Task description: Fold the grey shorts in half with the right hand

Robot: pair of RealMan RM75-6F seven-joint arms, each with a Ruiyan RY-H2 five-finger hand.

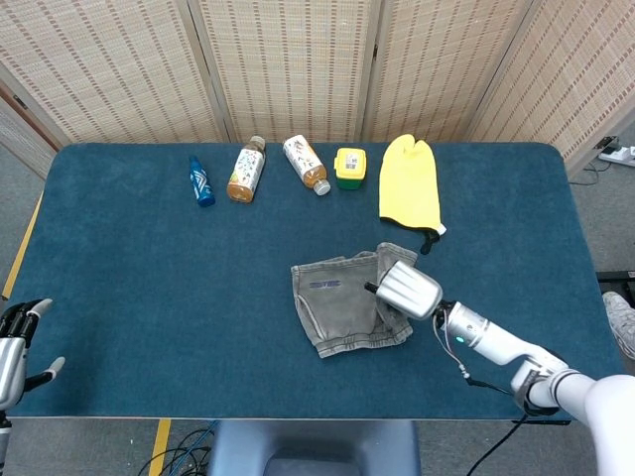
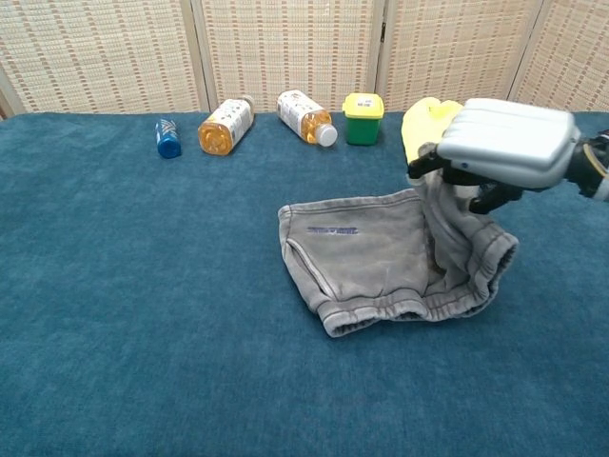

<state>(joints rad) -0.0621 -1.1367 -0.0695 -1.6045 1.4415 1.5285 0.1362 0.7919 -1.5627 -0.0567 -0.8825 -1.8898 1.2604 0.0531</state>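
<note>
The grey shorts lie on the blue table, their left half flat. My right hand grips the right leg's edge and holds it lifted above the shorts, so the right half arches up and curls over toward the left. The waistband runs along the near side. My left hand hovers at the table's front left corner, fingers apart and holding nothing; the chest view does not show it.
Along the far side of the table lie a small blue bottle, two tea bottles, a green-and-yellow jar and a yellow mitt. The mitt lies just behind my right hand.
</note>
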